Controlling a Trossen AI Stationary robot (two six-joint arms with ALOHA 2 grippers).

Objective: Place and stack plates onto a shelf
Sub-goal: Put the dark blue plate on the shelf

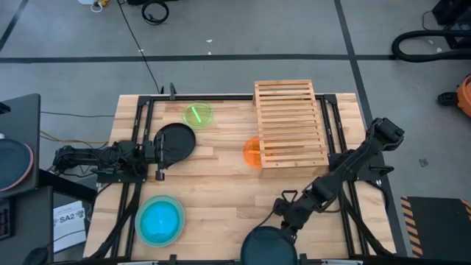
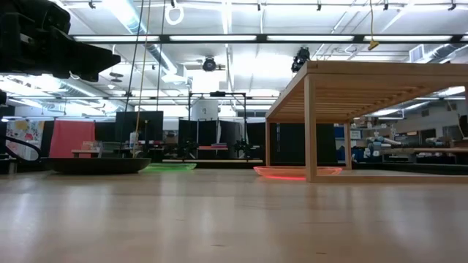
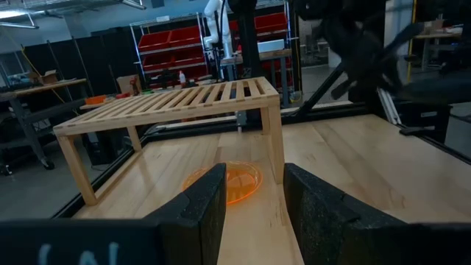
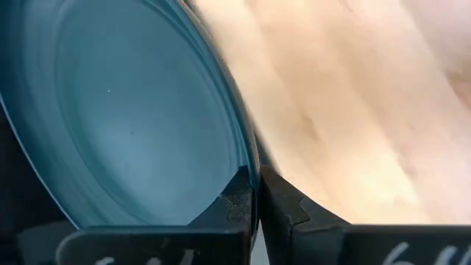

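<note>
From above, the right gripper is clenched on the rim of the dark teal plate at the worktop's near edge. The left gripper waits released beside the black plate; the shelf partly covers an orange plate.

At table height, that orange plate seems to lie at the shelf's leg.

The right wrist view shows fingertips pinching the teal rim.

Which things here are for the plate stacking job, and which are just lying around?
For the job:
dark teal plate, pinched by the right pincer
black plate
green plate
orange plate
cyan plate
shelf

Just lying about:
floor cables
paper sheet
</note>
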